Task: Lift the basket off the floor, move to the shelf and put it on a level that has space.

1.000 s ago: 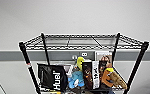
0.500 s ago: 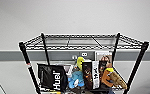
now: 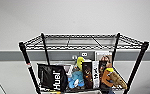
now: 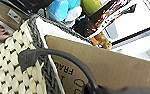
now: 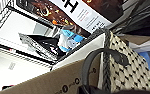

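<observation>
The shelf (image 3: pixel 23 51) is a black wire rack straight ahead in the head view. Its top level (image 3: pixel 81 42) is a bare wire grid. The tier below is crowded with goods. The cream woven basket (image 4: pixel 8 72) with its dark grey rim shows close up in the left wrist view, and the basket (image 5: pixel 129 70) also shows in the right wrist view. A brown cardboard box (image 4: pixel 111 67) stands inside it. At each end a dark handle (image 4: pixel 53 53) arches up taut into a gripper: left gripper (image 4: pixel 96 88) and right gripper (image 5: pixel 88 88). Each is shut on a handle.
The second tier holds a black "Huel" bag (image 3: pixel 52 78), blue and yellow soft toys (image 3: pixel 76 77), dark boxes (image 3: pixel 89 75) and a brown plush toy (image 3: pixel 113 78). A grey-white wall with a grey band (image 3: pixel 6 55) stands right behind the rack.
</observation>
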You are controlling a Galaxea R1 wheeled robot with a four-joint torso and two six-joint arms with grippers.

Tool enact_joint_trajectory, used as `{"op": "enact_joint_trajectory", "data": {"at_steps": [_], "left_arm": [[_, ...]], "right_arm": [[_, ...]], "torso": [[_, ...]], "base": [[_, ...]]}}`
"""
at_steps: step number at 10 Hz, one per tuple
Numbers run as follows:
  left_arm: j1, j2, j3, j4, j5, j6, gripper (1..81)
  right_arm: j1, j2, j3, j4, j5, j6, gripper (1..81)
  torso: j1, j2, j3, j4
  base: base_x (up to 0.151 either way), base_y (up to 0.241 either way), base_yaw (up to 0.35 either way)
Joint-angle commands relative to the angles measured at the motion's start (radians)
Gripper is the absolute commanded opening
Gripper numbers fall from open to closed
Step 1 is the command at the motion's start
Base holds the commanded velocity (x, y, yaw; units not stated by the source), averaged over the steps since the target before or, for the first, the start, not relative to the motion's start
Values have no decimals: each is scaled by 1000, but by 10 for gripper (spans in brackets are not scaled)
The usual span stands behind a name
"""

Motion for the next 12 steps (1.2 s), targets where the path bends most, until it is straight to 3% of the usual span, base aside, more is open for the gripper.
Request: {"op": "enact_joint_trajectory", "data": {"at_steps": [1,6,12], "left_arm": [[-174,-72,140,-2,-3,5,10],[-281,-126,230,-19,8,-27,10],[-468,-217,332,-135,45,-30,10]], "right_arm": [[173,-69,134,42,-18,8,10],[289,-131,218,106,-53,8,10],[438,-236,326,183,-102,11,10]], "torso": [[0,0,0,0],[0,0,0,0],[0,0,0,0]], "base": [[0,0,0],[0,0,0],[0,0,0]]}}
